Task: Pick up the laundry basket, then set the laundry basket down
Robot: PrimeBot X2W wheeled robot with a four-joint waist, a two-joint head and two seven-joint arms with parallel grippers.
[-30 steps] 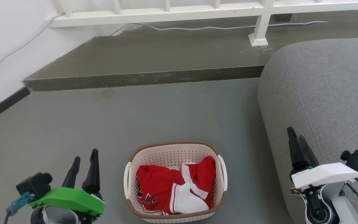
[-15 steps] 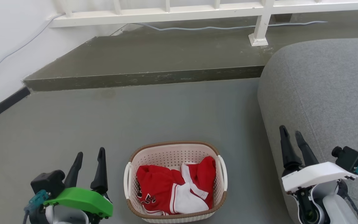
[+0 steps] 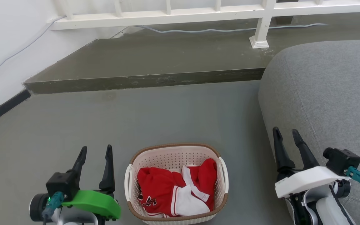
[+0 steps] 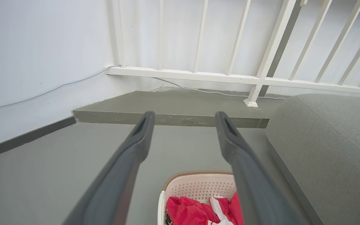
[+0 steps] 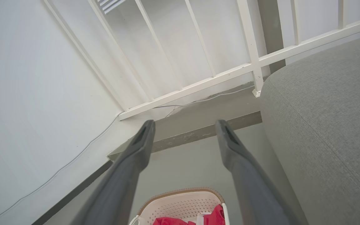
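You are seeing the laundry basket (image 3: 171, 158) sitting on the grey floor (image 3: 167, 115) at the bottom middle of the head view, with a red and white garment (image 3: 164, 187) lying inside it. Your left gripper (image 3: 96, 147) is hovering just beside the basket's left handle (image 3: 126, 181), its 2 fingers spread apart and pinching nothing. Your right gripper (image 3: 284, 129) is hanging farther off on the basket's right, in front of the grey sofa (image 3: 323, 87), its 2 fingers likewise spread and empty, and a low step (image 3: 155, 59) is running beyond the basket under a white railing (image 3: 167, 14).
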